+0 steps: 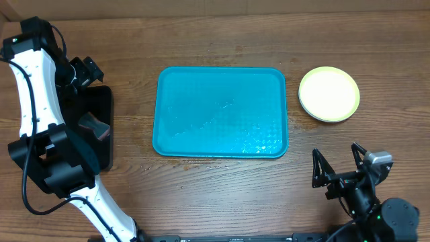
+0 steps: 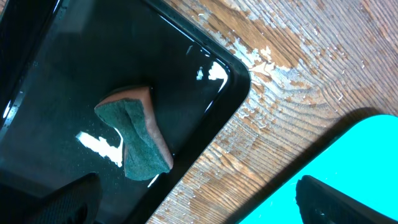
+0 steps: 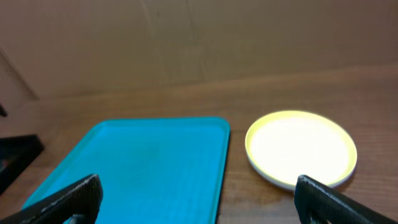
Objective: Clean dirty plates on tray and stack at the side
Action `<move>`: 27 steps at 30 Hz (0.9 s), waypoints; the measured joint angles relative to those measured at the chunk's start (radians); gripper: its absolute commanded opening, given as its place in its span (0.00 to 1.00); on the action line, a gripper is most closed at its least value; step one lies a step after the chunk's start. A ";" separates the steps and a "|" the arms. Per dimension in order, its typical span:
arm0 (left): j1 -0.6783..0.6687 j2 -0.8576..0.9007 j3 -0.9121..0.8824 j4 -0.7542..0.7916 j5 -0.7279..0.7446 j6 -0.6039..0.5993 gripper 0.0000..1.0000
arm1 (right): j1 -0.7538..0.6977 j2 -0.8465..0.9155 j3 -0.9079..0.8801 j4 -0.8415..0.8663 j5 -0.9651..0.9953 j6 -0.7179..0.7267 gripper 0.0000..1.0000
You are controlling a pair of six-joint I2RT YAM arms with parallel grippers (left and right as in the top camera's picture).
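White left arm (image 1: 30, 94) folded back on itself, left gripper (image 1: 82, 70) angled downward, jaws spread wide, right gripper (image 1: 335, 153) facing forward, jaws equally wide apart

- Blue tray (image 1: 222, 112): 1.
- Black tray (image 1: 104, 101): 1.
- Sponge (image 2: 138, 138): 1, green face on an orange-brown body, lying in the black tray.
- Plates (image 1: 328, 94): 1 stack. A white face and a yellow-green rim show, so 2 counted. Whether more lie between cannot be told from any view.
- Arms: 2, left arm (image 1: 33, 87) and right arm (image 1: 376, 212).
- Grippers: 2, left gripper (image 2: 199, 202) and right gripper (image 1: 338, 165), with 2 fingers on each, 4 fingers in all.
- Bench (image 1: 222, 188): 1, wood-grain top.
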 measured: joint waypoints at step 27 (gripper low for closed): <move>0.000 0.000 0.000 0.000 0.000 0.000 1.00 | -0.005 -0.077 -0.465 0.574 0.068 0.000 1.00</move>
